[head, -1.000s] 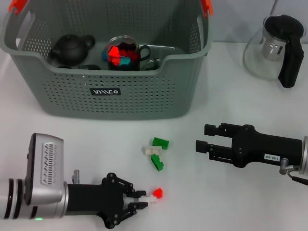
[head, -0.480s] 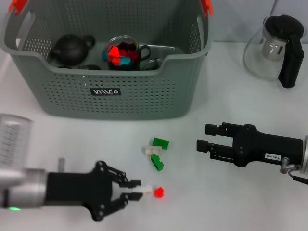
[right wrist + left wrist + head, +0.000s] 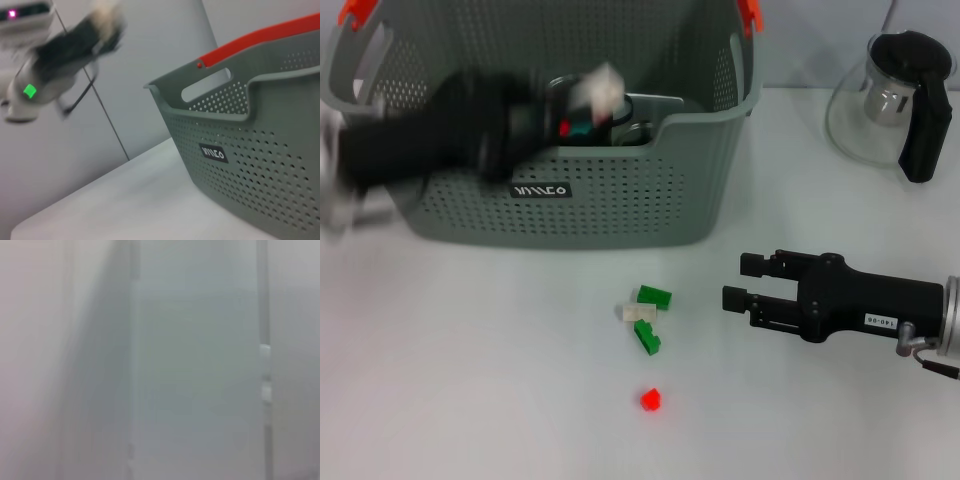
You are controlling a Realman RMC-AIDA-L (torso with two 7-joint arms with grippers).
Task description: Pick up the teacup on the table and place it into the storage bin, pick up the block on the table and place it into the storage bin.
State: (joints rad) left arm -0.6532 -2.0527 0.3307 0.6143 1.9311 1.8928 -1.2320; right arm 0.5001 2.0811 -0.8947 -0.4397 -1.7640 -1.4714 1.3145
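The grey storage bin (image 3: 610,205) stands at the back left; it also shows in the right wrist view (image 3: 260,165). My left gripper (image 3: 590,95) is a blur above the bin's inside, shut on a small white block (image 3: 602,88). Beneath the arm a glass teacup (image 3: 566,127) with red and blue pieces sits in the bin, mostly covered. On the table lie a red block (image 3: 651,400), two green blocks (image 3: 654,296) (image 3: 646,339) and a white block (image 3: 638,312). My right gripper (image 3: 735,282) rests open to the right of them, holding nothing.
A glass pitcher (image 3: 890,100) with a black handle stands at the back right. The bin's orange-red handle clips (image 3: 750,14) top its rim. The left wrist view shows only a grey blur.
My left arm has swung from the table's front left up over the bin, carrying the white block. The red block stayed on the table. The right gripper shifted slightly left.
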